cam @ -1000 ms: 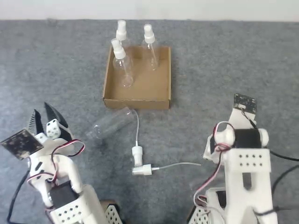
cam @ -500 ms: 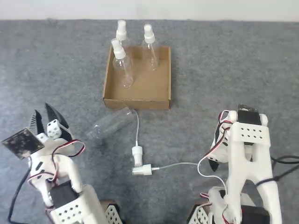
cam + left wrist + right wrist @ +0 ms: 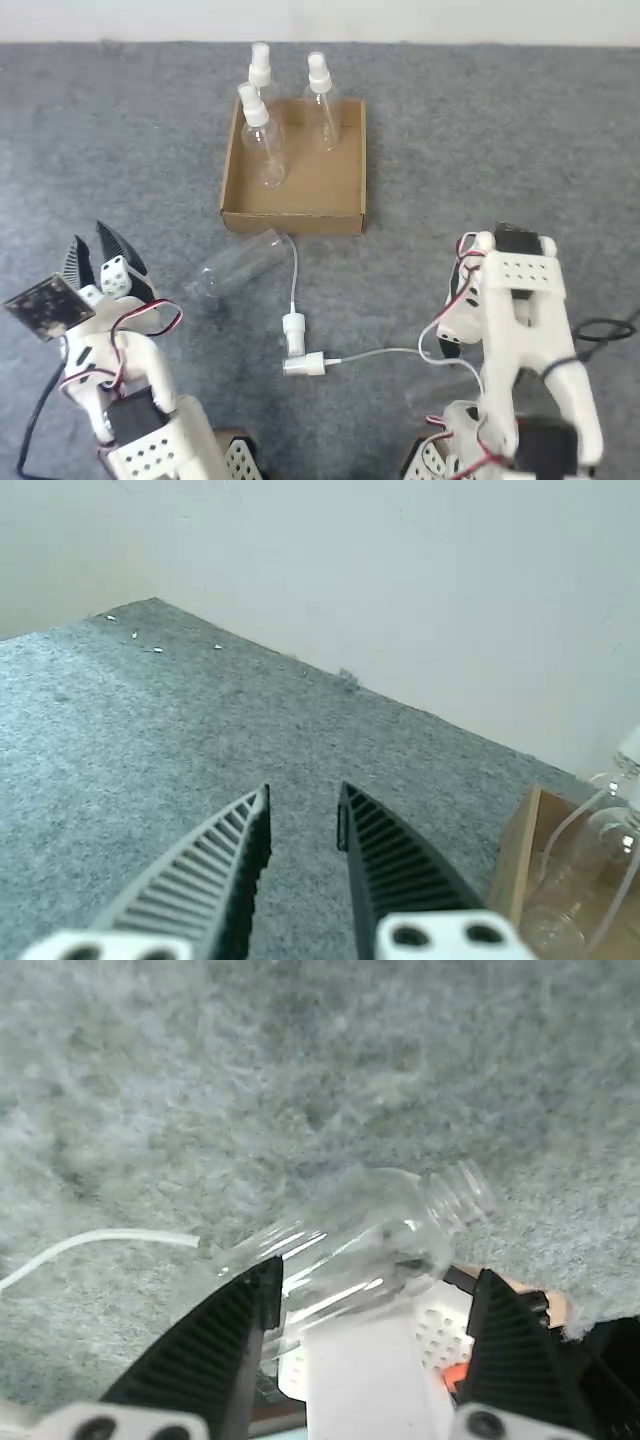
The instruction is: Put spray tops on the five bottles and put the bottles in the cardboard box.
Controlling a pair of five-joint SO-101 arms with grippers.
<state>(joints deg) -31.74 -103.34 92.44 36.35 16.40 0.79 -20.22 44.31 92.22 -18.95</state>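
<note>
Nearest you, your right hand points down at the table close to its own arm's base. Its jaws are spread wide on either side of a clear bottle, which lies on its side with a bare threaded neck; they are not closed on it. A thin white tube ends just beside that bottle's base.

Your left hand sits raised at the near left corner. It holds nothing, and its jaws are a little apart, aimed across the grey table covering toward the wall.

Between the two arms lie two loose spray tops, just beside each other. The sideways top sends the white tube off toward your right arm. The other top sends its own tube up toward the box.

Farther out, a second uncapped bottle lies on its side, near the box's near left corner.

Farthest from you is the cardboard box, open on top. It holds three capped bottles standing upright: one at the left, one behind it and one at the far right.
</note>
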